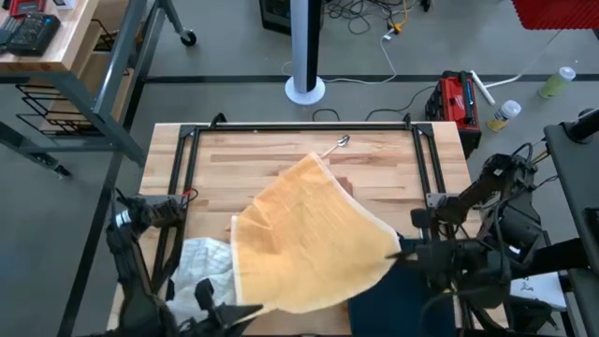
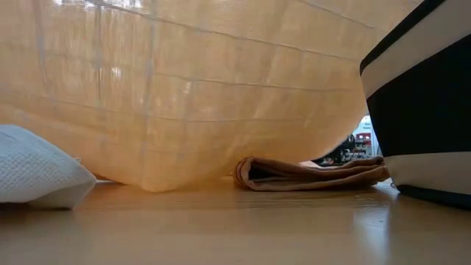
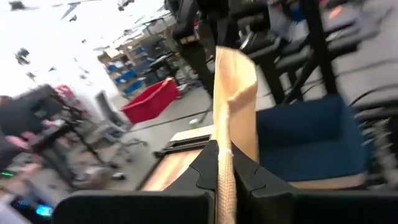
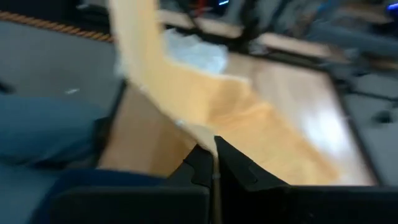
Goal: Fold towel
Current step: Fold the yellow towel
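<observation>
Clearly both claws are clamped tight on the orange towel (image 1: 314,234): left claw (image 3: 224,180), right claw (image 4: 214,165).

**Around the counter**

The wooden counter (image 1: 271,154) carried a black frame (image 1: 299,128) along its edges. A white cloth (image 1: 201,262) lay crumpled at its near left corner, and a dark blue bin (image 1: 398,300) sat at the near right. A small metal piece (image 1: 342,142) rested near the far edge. Beyond the counter a white pole (image 1: 305,47) stood on a round base, with cables (image 1: 374,19) trailing over the grey floor. A red case (image 1: 456,101) lay off to the right, with two bottles (image 1: 505,112) near it.
</observation>
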`<control>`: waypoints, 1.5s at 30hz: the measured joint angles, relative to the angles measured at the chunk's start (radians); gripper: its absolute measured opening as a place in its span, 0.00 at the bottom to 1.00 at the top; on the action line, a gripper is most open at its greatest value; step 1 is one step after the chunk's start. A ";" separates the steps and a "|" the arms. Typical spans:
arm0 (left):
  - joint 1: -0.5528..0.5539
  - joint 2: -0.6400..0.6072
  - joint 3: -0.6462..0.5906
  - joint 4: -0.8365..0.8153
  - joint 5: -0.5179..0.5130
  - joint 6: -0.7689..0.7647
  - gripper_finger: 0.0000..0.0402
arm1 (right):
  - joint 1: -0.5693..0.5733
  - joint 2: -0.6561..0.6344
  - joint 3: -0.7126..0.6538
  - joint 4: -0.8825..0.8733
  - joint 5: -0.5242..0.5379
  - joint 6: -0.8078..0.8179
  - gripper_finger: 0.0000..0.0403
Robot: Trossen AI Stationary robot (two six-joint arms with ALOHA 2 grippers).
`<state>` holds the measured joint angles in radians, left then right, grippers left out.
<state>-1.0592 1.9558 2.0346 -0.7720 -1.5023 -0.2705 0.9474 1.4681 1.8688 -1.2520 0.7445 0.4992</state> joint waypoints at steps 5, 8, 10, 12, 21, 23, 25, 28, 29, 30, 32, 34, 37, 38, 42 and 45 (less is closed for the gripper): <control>0.082 0.005 -0.001 -0.335 -0.006 -0.226 0.00 | -0.023 0.006 -0.022 -0.047 0.142 -0.022 0.00; 0.161 0.003 -0.002 -0.618 -0.007 -0.377 0.00 | -0.074 0.007 -0.040 -0.054 0.157 -0.081 0.00; 0.231 -0.001 -0.002 -0.790 -0.009 -0.463 0.00 | -0.119 0.007 -0.048 -0.053 0.211 -0.106 0.00; 0.326 -0.020 -0.023 -0.779 -0.032 -0.394 0.00 | -0.171 0.007 -0.061 -0.052 0.329 -0.137 0.00; 0.878 -0.216 -0.089 -0.797 -0.071 -0.130 0.00 | -0.650 -0.002 -0.076 -0.029 0.716 -0.475 0.00; 1.014 -0.255 -0.087 -0.781 -0.071 -0.075 0.00 | -0.795 -0.002 -0.076 0.027 0.704 -0.563 0.00; 1.159 -0.280 -0.074 -0.738 -0.063 0.019 0.00 | -0.945 0.002 -0.076 0.144 0.669 -0.710 0.00; 1.377 -0.304 -0.038 -0.576 -0.040 0.176 0.00 | -1.163 0.016 -0.076 0.501 0.387 -0.971 0.00; 1.437 -0.309 -0.024 -0.509 -0.017 0.247 0.00 | -1.220 0.026 -0.077 0.613 0.282 -1.046 0.00; 1.494 -0.311 -0.007 -0.427 0.032 0.347 0.00 | -1.271 0.037 -0.080 0.722 0.203 -1.118 0.00; 1.607 -0.316 0.017 -0.197 0.204 0.588 0.00 | -1.342 0.056 -0.074 0.975 0.134 -1.272 0.00; 1.679 -0.318 0.022 0.048 0.367 0.773 0.00 | -1.375 0.086 -0.044 1.205 0.126 -1.496 0.00; 1.734 -0.310 0.026 0.493 0.445 1.088 0.00 | -1.398 0.161 0.068 1.441 0.123 -1.778 0.00; 1.737 -0.309 0.026 0.652 0.464 1.203 0.00 | -1.400 0.181 0.120 1.451 0.101 -1.827 0.00; 1.726 -0.307 0.020 1.098 0.503 1.566 0.00 | -1.390 0.242 0.307 1.338 0.049 -1.775 0.00; 1.675 -0.317 0.028 1.133 0.500 1.655 0.00 | -1.366 0.261 0.419 1.242 -0.003 -1.688 0.00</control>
<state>0.6154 1.6387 2.0629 0.3611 -1.0022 1.3843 -0.4182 1.7292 2.2873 -0.0102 0.7419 -1.1887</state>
